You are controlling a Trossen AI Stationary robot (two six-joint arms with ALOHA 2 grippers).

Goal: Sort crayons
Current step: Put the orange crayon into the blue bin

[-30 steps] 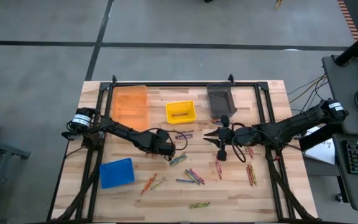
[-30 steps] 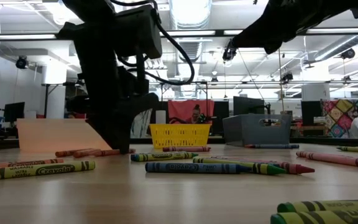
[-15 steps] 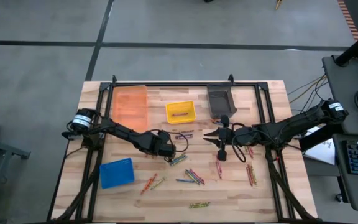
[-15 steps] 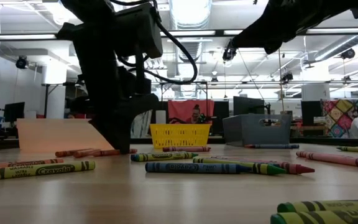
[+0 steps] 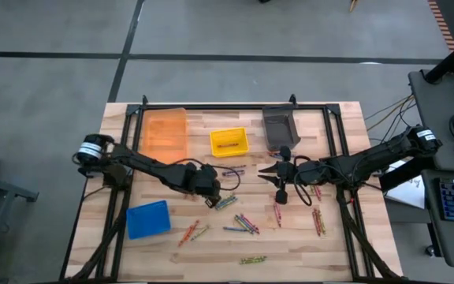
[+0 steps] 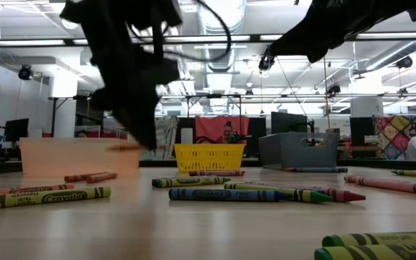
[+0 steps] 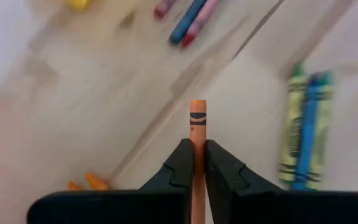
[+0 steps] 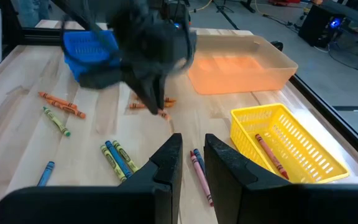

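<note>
One orange crayon (image 7: 197,134) is now clamped in the left gripper (image 7: 194,163) and has been lifted off the table (image 5: 290,244), near the orange bin (image 5: 166,134); right gripper (image 8: 191,155) unchanged, fingers apart.

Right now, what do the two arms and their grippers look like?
Both arms are dark, slim, jointed links with black cables looping alongside. The left gripper ends in two matte black wedge-shaped fingers. The right gripper has matching flat black fingers on a black crossbar. The left arm's base joint carries a pale ring with a round dark cap.
</note>
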